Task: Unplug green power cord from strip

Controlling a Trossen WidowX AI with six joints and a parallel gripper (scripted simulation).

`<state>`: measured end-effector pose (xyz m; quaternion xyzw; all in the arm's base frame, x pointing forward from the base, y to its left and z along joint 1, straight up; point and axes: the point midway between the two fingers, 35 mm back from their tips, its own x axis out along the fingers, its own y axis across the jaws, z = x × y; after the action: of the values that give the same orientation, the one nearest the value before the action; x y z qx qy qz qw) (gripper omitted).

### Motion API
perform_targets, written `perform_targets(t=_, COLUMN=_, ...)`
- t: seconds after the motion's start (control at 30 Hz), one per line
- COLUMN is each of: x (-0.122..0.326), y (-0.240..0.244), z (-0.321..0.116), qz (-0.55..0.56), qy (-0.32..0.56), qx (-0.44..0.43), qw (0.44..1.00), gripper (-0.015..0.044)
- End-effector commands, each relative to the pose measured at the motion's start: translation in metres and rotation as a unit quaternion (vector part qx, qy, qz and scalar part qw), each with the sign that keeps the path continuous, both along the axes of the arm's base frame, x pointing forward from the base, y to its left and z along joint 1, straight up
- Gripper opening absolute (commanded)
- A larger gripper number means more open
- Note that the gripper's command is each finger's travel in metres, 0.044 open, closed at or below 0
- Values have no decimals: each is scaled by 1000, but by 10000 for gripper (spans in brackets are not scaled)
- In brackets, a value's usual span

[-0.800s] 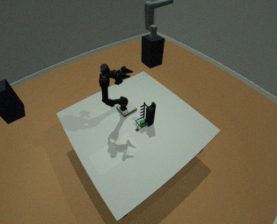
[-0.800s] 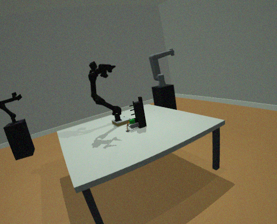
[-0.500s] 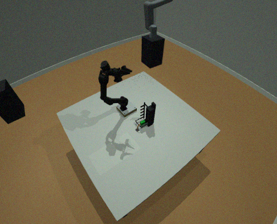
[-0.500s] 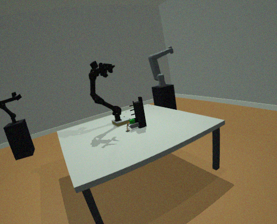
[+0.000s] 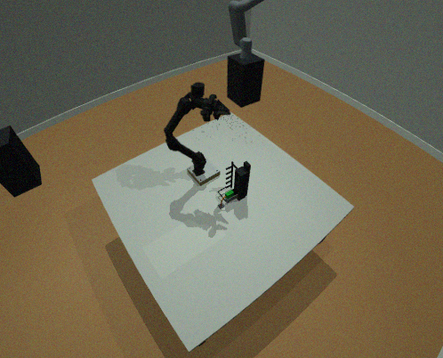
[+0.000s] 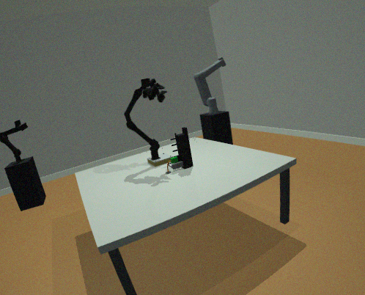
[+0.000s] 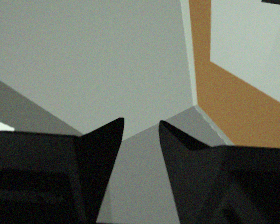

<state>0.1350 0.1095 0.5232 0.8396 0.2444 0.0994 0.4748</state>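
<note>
My tool point(image 7: 141, 131) is only partly open, its two dark fingers stand a moderate gap apart, and nothing is between them. In the wrist view I see past the fingertips only grey wall, a strip of orange floor point(image 7: 226, 95) and a pale corner of the surface; the cord and the strip do not appear there. The exterior view shows what the wrist view cannot: my arm point(image 6: 133, 117) rises tall from its base and curls over, so the tool point(image 6: 158, 93) hangs high in the air, well apart from the work. In the top view the green power cord point(image 5: 229, 194) has its plug low against the black upright power strip point(image 5: 242, 180), on the white surface point(image 5: 259, 249) near my base point(image 5: 203, 174).
</note>
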Motion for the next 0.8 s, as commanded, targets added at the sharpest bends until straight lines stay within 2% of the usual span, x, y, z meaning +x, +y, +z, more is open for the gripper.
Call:
perform_targets(t=0.0, x=19, y=23, z=-24, qz=-25, qy=0, qx=-85, qw=996, gripper=160)
perform_targets(t=0.37, x=100, y=42, z=-112, qz=-89, qy=72, qx=-284, qw=952, gripper=160)
perform_targets(t=0.63, x=158, y=10, z=-191, qz=-109, qy=176, qx=-397, qw=894, gripper=160)
perform_targets(t=0.77, x=172, y=-7, z=-217, qz=-109, qy=215, qx=-420, qw=875, gripper=160)
